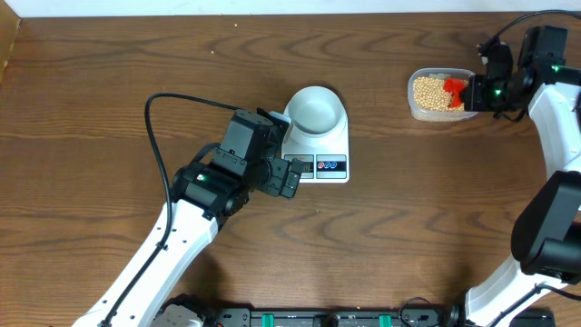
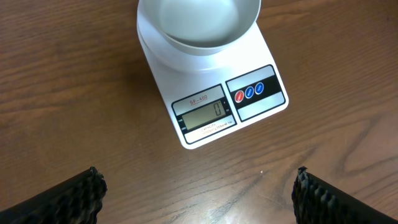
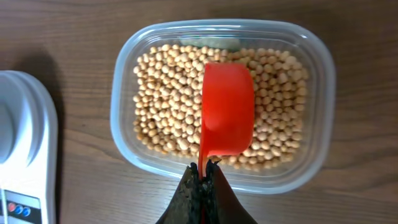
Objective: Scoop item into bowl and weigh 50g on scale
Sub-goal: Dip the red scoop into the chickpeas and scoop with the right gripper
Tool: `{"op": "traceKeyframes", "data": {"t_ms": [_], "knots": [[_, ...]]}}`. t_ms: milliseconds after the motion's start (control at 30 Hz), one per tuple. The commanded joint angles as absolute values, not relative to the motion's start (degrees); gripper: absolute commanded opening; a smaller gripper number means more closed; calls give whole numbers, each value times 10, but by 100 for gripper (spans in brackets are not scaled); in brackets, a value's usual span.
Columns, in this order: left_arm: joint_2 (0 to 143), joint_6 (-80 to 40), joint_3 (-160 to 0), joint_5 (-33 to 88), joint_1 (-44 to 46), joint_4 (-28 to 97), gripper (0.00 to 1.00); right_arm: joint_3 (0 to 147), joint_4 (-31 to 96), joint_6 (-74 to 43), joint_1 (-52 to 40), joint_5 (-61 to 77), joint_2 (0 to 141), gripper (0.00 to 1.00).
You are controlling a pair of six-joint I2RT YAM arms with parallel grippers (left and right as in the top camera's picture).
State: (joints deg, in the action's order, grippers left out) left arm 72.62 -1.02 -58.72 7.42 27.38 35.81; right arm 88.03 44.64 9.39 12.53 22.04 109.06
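Observation:
The white bowl (image 1: pixel 316 109) stands on the white scale (image 1: pixel 331 165) mid-table; its inside (image 2: pixel 199 25) holds nothing and the display (image 2: pixel 204 114) reads 0. My left gripper (image 1: pixel 289 177) hangs open just left of the scale, with bare wood between its fingers (image 2: pixel 198 180). At the far right, tan beans (image 3: pixel 165 93) fill a clear tub (image 3: pixel 323 81). My right gripper (image 3: pixel 204 169) is shut on the handle of a red scoop (image 3: pixel 227 112), whose cup lies over the beans. From overhead the scoop (image 1: pixel 454 91) sits at the tub's right side, by the right gripper (image 1: pixel 472 91).
The scale's edge (image 3: pixel 25 162) shows at the left of the right wrist view, a short gap from the tub (image 1: pixel 415 111). A black cable (image 1: pixel 159 136) loops over the table left of the left arm. Three small round buttons (image 2: pixel 249 92) sit beside the display.

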Motion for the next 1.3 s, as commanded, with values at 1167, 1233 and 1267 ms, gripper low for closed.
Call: {"op": "traceKeyframes", "data": {"t_ms": [1167, 1233, 1267], "knots": [[720, 0, -583, 79, 272, 360, 98, 885, 439, 48, 179, 515, 1192, 1], [720, 0, -583, 79, 272, 360, 98, 882, 435, 48, 187, 528, 1192, 1], [720, 0, -583, 79, 272, 360, 98, 881, 434, 48, 192, 535, 1192, 1]]}}
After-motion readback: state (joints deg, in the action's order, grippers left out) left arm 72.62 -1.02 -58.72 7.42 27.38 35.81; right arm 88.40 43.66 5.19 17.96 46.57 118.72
